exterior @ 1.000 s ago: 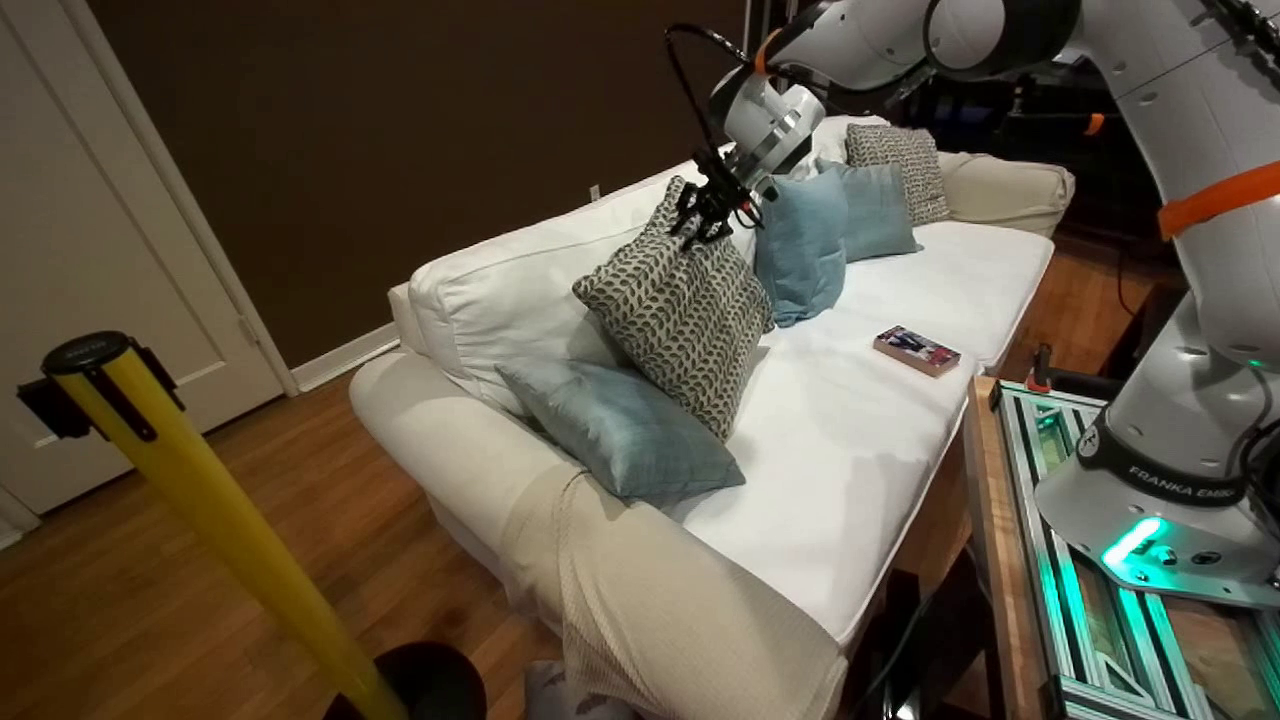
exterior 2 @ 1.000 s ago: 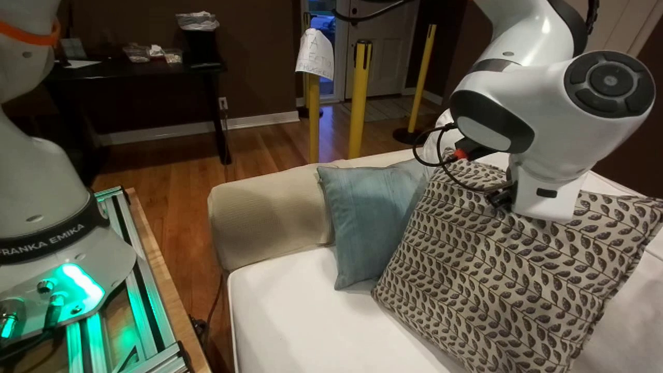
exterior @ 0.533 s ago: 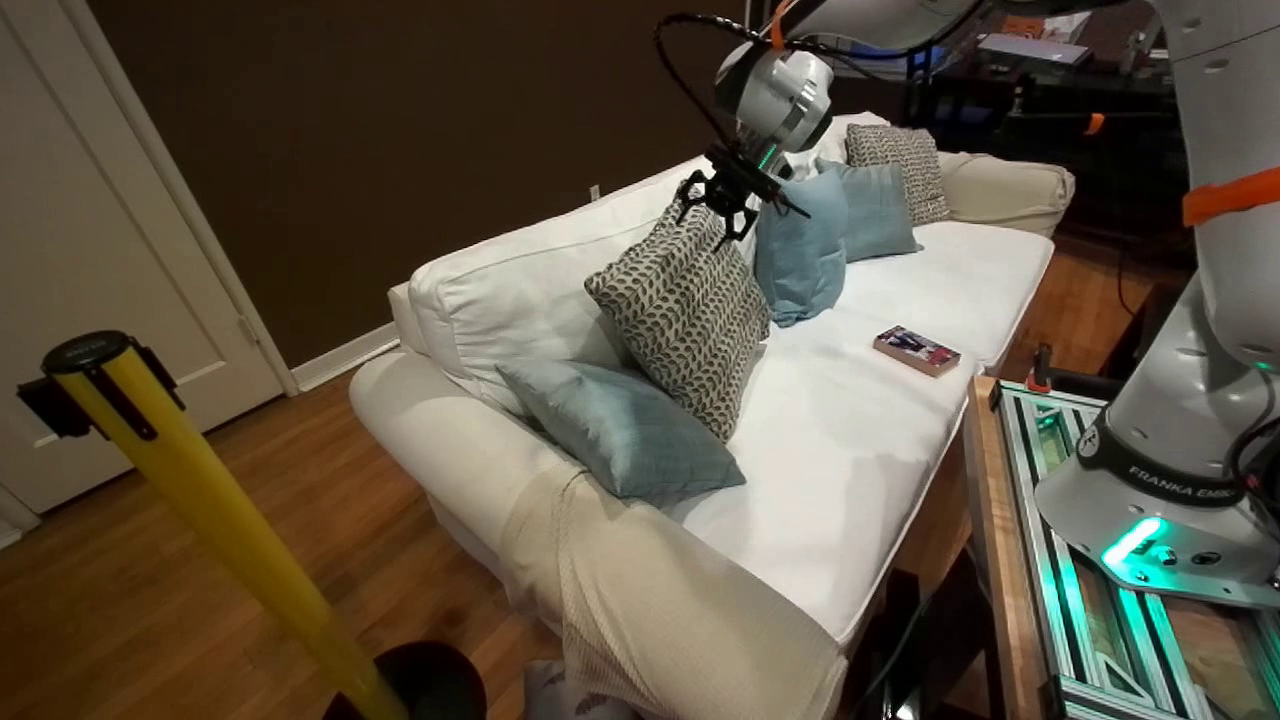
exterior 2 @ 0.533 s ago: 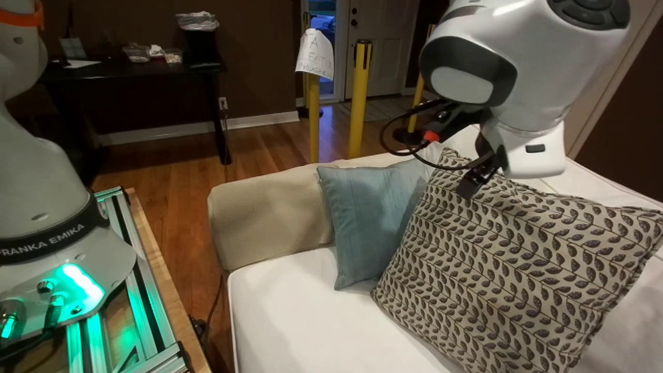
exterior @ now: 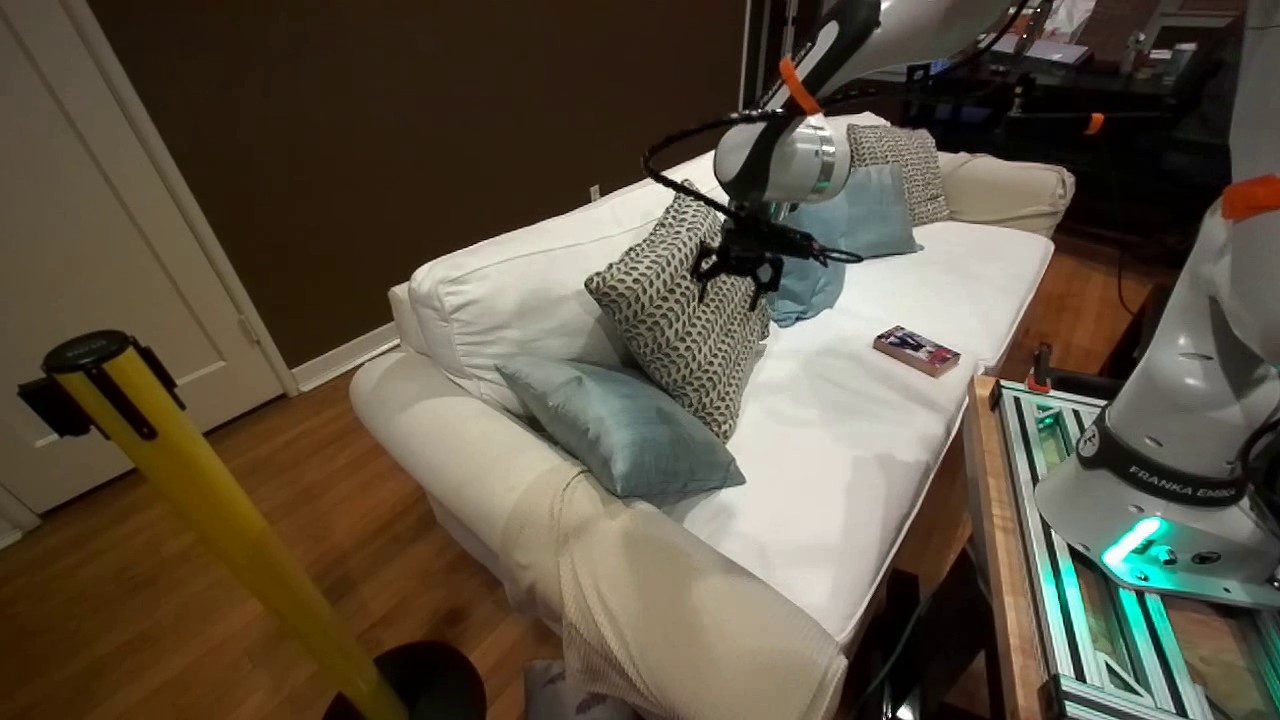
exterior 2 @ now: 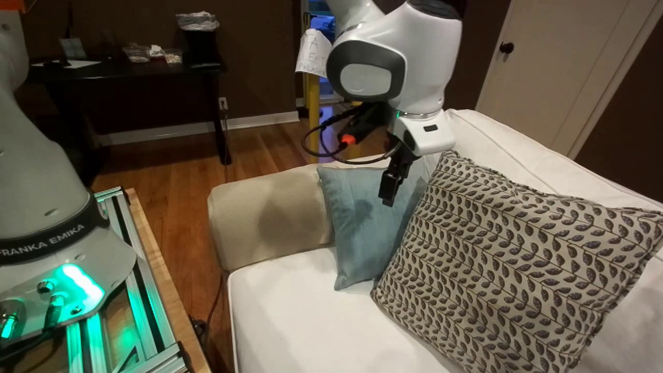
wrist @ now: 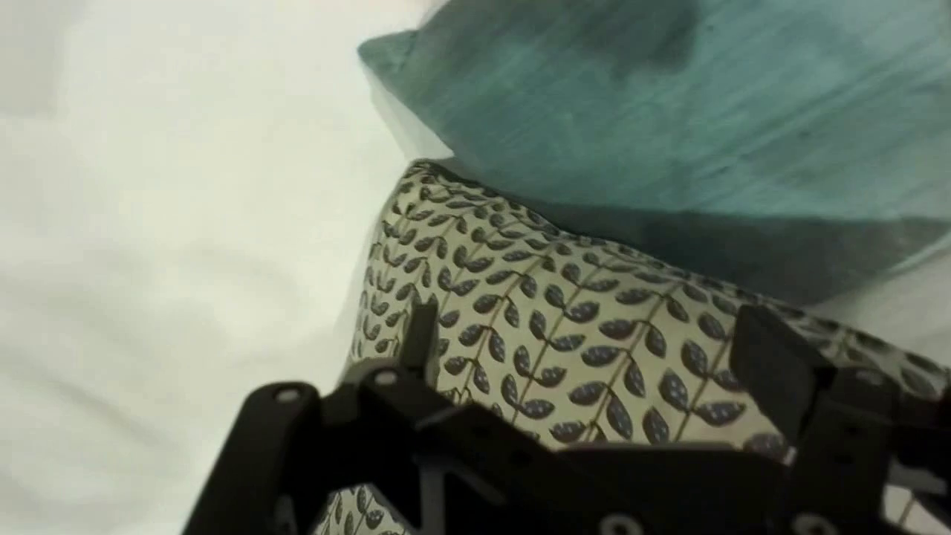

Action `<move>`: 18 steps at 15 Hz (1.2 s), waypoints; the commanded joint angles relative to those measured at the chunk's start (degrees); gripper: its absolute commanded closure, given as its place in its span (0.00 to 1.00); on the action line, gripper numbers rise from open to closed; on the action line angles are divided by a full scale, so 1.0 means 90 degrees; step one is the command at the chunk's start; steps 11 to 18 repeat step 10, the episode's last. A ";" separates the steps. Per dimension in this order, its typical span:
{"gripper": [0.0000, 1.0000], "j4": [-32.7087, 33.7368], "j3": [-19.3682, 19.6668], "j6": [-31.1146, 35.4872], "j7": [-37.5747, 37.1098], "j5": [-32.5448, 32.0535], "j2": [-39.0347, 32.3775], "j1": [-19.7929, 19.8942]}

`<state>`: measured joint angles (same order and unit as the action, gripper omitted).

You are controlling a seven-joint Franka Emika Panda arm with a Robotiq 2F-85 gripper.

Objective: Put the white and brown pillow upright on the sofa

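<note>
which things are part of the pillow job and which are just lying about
Part of the job:
gripper, open
white and brown pillow, in all three views
sofa

Just there:
blue pillows
similar patterned pillow farther along the sofa
book-like item
yellow post

Leaf pillow (exterior 2: 518,259): off-white ground, rows of dark grey-brown, pale-speckled leaves on thin brown stems.
Sofa (exterior: 820,440): white seat and back, cream armrests.
My gripper (wrist: 594,349): black, with grey screw heads.
My arm (exterior: 1180,400): white and dark grey, orange bands.
Blue pillows (exterior: 630,430): muted light blue, faintly streaked.
Post (exterior: 235,510): yellow, black-topped.
Wall (exterior: 430,120): dark brown.
Floor (exterior: 290,440): warm brown wood.
Door (exterior: 130,220): off-white.
</note>
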<state>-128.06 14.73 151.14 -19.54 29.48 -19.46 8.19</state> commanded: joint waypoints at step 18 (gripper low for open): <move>0.00 -0.0757 0.0090 0.0204 -0.0633 -0.2031 0.0395 -0.0358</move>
